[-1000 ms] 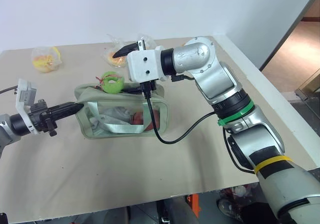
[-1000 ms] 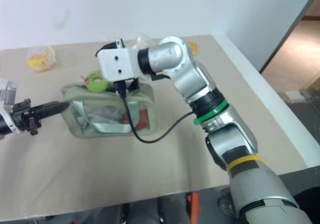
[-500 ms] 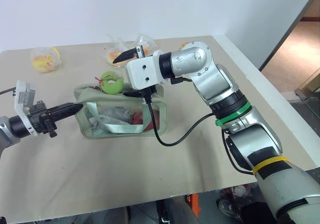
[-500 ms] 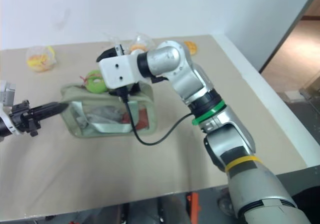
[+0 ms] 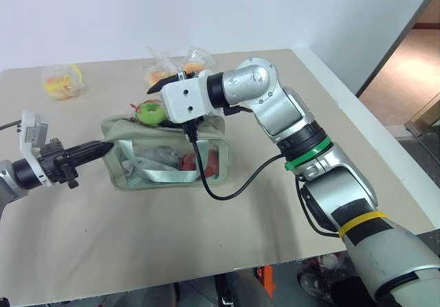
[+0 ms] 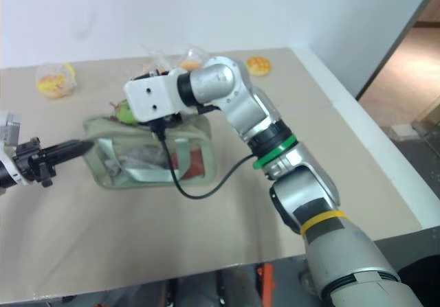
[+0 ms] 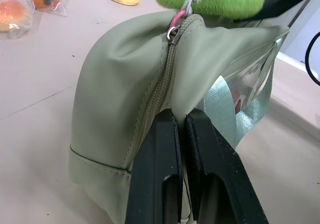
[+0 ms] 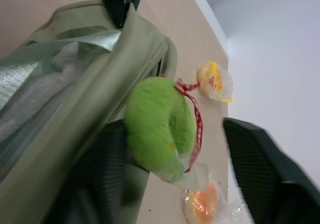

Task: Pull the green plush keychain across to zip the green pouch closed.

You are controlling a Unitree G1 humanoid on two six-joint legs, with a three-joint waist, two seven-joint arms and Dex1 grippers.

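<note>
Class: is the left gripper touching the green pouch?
Touching. The left wrist view shows the left gripper shut, pinching the green pouch fabric beside its zipper.

Left hand reaches in level from the left, its two black fingers pressed together, pinching fabric. Right arm bends across from the right, wrist turned leftward; right hand points left and slightly down, black fingers spread apart.

The right claw has moved around the green plush keychain.
</note>
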